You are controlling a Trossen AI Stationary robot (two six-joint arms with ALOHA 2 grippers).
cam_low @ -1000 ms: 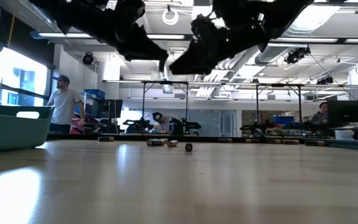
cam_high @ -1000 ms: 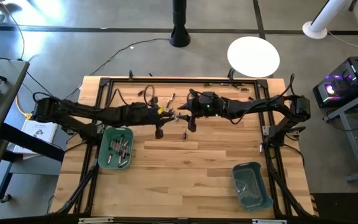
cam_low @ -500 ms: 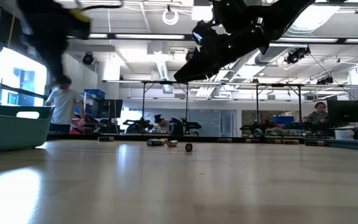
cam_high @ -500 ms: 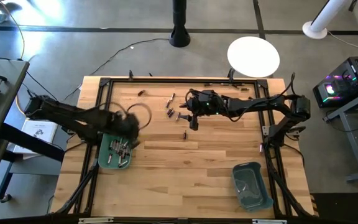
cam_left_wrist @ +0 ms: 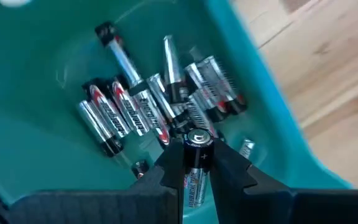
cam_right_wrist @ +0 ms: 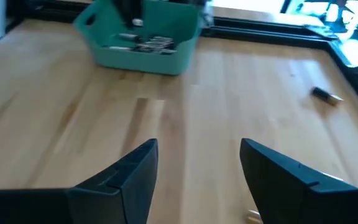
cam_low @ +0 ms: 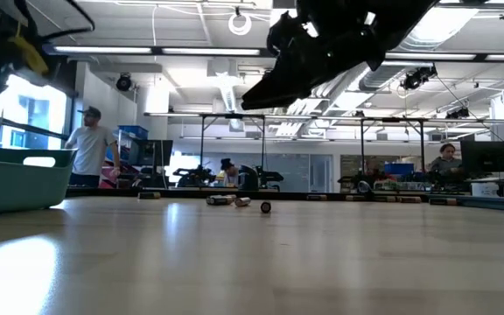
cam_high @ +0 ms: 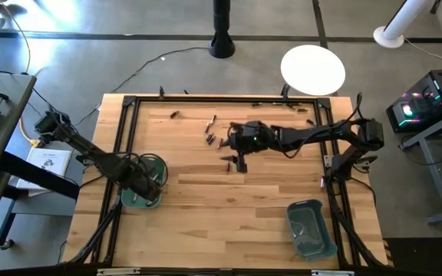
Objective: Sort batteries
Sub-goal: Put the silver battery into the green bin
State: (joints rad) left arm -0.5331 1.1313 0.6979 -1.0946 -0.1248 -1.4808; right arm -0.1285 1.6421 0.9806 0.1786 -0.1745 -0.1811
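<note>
L gripper (cam_left_wrist: 194,165) is hovering over the teal bin (cam_left_wrist: 263,99) w/ a pile of batteries (cam_left_wrist: 160,102), clamping one battery (cam_left_wrist: 196,168); R gripper (cam_right_wrist: 197,165) is hanging open above the table (cam_right_wrist: 241,93).

The left arm reaches down over the teal bin, its end effector (cam_left_wrist: 196,163) well above the bin's floor, fingers closed on a battery (cam_left_wrist: 195,168). The right arm stretches well away from that bin, its end effector (cam_right_wrist: 197,165) held above the worktop, fingers spread wide and empty.
</note>
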